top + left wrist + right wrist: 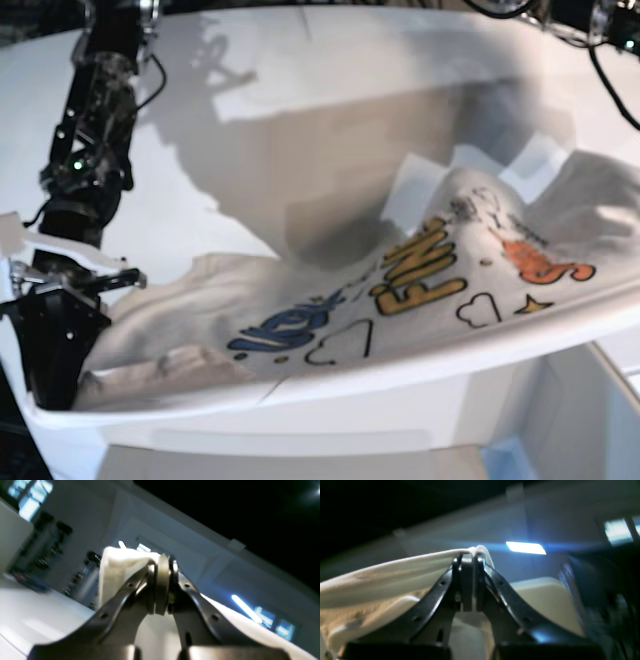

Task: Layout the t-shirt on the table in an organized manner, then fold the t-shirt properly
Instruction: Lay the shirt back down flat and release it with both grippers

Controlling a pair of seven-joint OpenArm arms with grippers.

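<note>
Your left hand [162,585] and right hand [470,580] are each clenched on an edge of the t-shirt [400,290], which hangs stretched above the tabletop [300,90]. Pull too hard, or unevenly, and an edge could slip free, dropping the shirt crumpled.
</note>
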